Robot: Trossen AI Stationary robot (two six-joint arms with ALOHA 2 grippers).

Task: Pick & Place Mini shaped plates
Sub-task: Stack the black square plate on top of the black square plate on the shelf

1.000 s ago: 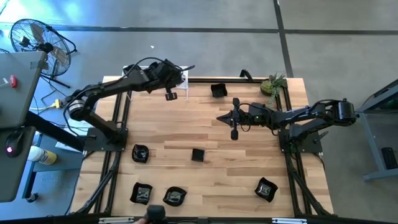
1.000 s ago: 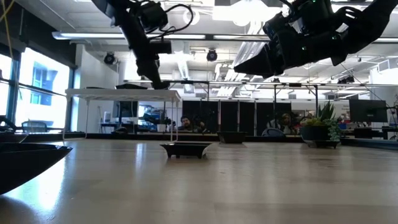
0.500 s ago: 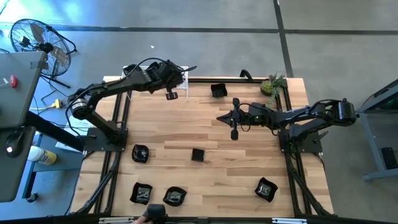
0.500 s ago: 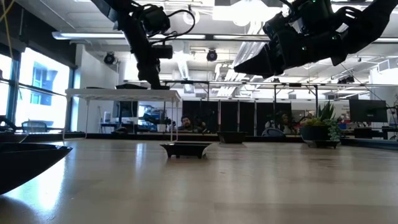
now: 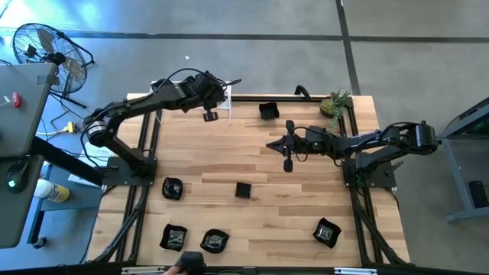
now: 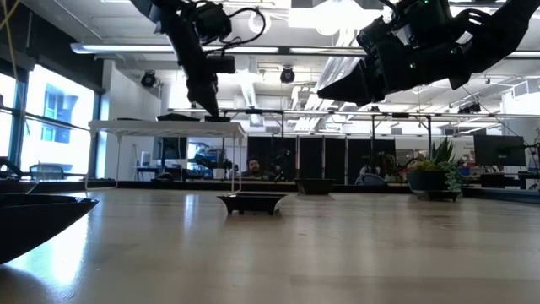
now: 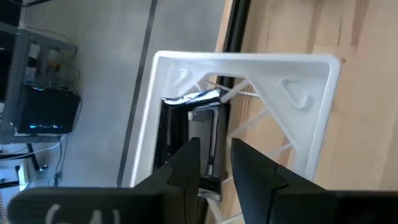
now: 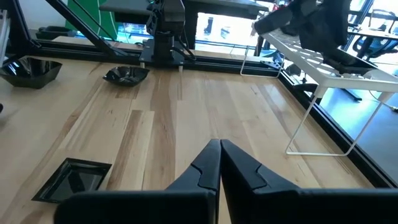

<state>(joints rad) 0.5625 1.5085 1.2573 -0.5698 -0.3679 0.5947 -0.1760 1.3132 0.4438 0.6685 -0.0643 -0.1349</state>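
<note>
Several small glossy black plates lie flat on the wooden table: a square one (image 5: 268, 111) at the far side, a square one (image 5: 243, 189) in the middle, and others (image 5: 173, 188) (image 5: 173, 237) (image 5: 215, 241) (image 5: 327, 231) toward the near edge. My left gripper (image 5: 208, 114) (image 7: 216, 158) points down over the white rack (image 7: 311, 93) at the far left. It is open by a narrow gap, and a black plate (image 7: 189, 124) rests on the rack just below. My right gripper (image 5: 269, 143) (image 8: 219, 149) hovers shut above the table's middle, touching nothing.
A small green potted plant (image 5: 336, 103) stands at the far right corner. The white rack (image 6: 169, 125) stands on thin legs at the far left. A black frame edges the table. Bare wood lies between the plates around the middle. A fan (image 5: 46, 50) stands on the floor beyond the left side.
My left gripper has opened a little over the top of the rack, still pointing down. The right arm and the plates on the table have kept still.
</note>
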